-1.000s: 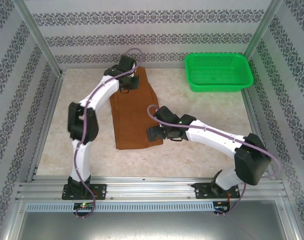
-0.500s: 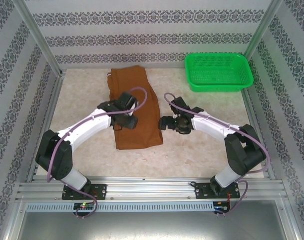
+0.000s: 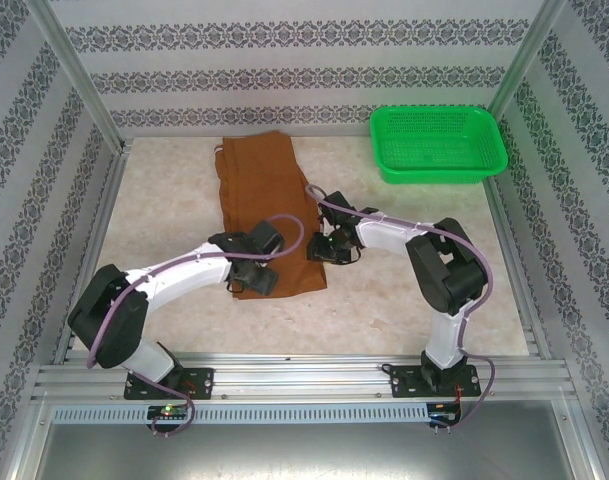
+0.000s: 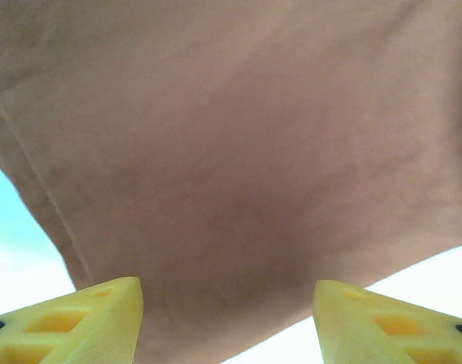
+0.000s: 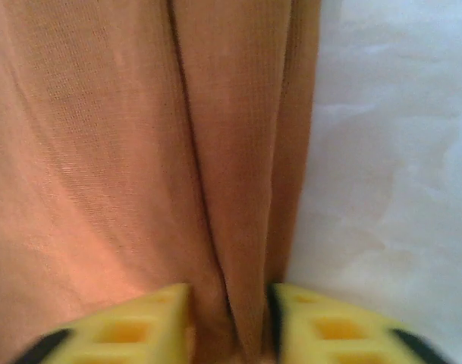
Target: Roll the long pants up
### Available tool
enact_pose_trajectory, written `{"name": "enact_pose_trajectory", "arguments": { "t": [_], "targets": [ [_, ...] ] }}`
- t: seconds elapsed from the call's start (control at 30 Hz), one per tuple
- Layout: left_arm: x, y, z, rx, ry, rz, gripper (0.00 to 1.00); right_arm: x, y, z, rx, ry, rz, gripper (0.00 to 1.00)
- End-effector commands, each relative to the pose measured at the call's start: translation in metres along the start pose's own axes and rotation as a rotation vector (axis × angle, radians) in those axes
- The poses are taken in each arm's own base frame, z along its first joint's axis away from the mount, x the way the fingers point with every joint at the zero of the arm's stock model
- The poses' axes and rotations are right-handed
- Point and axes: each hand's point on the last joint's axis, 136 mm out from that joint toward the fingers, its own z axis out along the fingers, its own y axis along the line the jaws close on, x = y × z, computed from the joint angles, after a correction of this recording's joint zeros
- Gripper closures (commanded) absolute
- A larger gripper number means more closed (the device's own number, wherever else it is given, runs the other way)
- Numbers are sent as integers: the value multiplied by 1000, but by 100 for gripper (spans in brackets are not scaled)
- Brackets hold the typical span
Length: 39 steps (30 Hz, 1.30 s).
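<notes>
Your left arm has drawn back toward you since a second ago; your left hand (image 4: 229, 303) has left the far end of the pants (image 3: 264, 200) and hangs spread over the near hem; your right hand (image 5: 229, 315) has come in from the side and pinches a fold at the right edge, fingers nearly together. The pants lie flat and lengthwise on the counter (image 3: 404, 290), a long narrow strip; rust-brown, finely ribbed cloth with soft creases; judge it light and limp, apt to bunch and drag on the smooth, pale counter; take the near hem at both corners so the roll starts even.
</notes>
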Motion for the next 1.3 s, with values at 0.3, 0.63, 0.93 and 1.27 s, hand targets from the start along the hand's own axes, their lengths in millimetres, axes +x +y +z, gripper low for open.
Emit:
{"name": "enact_pose_trajectory", "arguments": {
  "t": [0.3,0.63,0.93,1.27],
  "targets": [
    [-3,-25,-4,-49,-28,164,40,23,-78,-20,67,-25,200,100],
    [2,-94,-8,-38,-126,506,30,22,-72,-36,74,-83,198,6],
    [6,-78,45,-169,-24,531,31,22,-70,-44,52,-103,204,6],
    [-20,-45,72,-310,33,497,97,27,-84,-63,66,-148,228,8]
  ]
}}
